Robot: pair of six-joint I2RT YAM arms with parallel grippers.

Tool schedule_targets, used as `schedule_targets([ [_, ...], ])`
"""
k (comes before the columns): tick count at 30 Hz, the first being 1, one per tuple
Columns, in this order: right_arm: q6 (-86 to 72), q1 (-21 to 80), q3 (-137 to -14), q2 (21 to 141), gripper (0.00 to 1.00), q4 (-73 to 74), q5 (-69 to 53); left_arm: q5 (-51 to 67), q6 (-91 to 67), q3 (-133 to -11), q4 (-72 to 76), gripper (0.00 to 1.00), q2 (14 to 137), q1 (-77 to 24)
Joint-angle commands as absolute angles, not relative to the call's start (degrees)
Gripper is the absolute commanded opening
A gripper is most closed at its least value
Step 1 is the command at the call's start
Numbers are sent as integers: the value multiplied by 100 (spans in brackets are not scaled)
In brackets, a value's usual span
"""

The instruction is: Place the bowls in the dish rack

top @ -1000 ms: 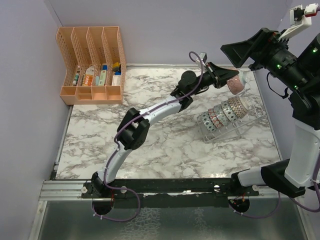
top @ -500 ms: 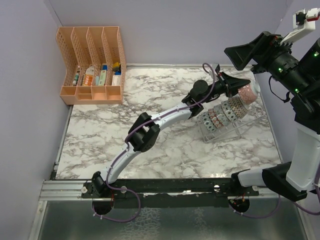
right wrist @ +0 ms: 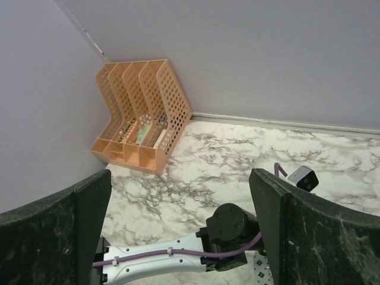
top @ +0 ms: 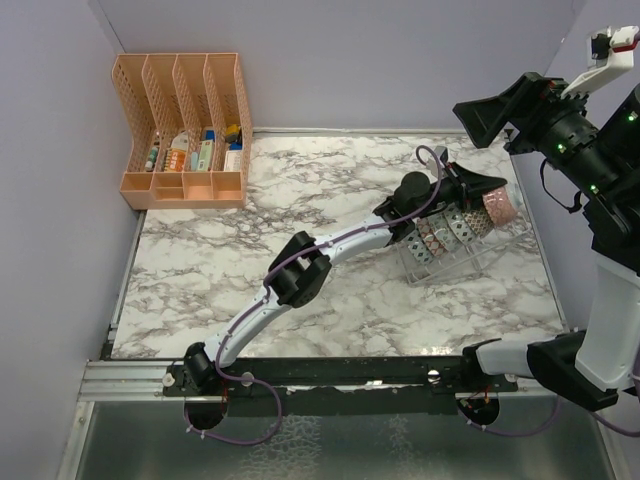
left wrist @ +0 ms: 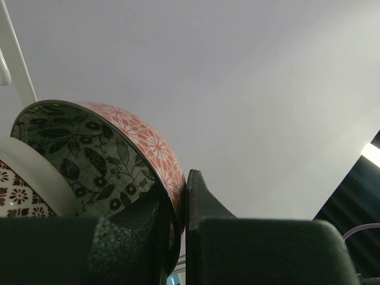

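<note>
My left gripper is shut on the rim of a pink floral bowl, held on edge at the back right end of the clear dish rack. Several patterned bowls stand on edge in the rack's slots. In the left wrist view the fingers of the left gripper pinch the pink bowl, whose inside carries dark leaves. A white-rimmed bowl sits just beside it. My right gripper hangs high above the rack, open and empty.
A peach slotted file organizer with small items stands in the back left corner, also seen in the right wrist view. Lilac walls close in the marble table at the back and both sides. The left arm stretches diagonally across the table.
My left arm has swung right and down, carrying the pink bowl from just above the rack's back right end down to it. The right arm has shifted slightly to the right.
</note>
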State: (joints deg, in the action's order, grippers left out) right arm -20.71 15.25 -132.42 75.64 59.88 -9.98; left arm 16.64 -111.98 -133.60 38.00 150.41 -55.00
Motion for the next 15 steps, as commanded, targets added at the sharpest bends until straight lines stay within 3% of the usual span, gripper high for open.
schedule_targets([
  [1,-1936,1485,-13210,7479,100,6018,-825,1529,-11363,-13578,3999,0,15018,-5572],
  [11,-1943,1485,-13137,7503,100,6056,-866,1644,-10995,-13391,3424,0,14736,-5482],
  [15,-1958,1485,-13193,7555,99,6074,-899,1741,-10646,-13586,2912,8,14644,-5394],
])
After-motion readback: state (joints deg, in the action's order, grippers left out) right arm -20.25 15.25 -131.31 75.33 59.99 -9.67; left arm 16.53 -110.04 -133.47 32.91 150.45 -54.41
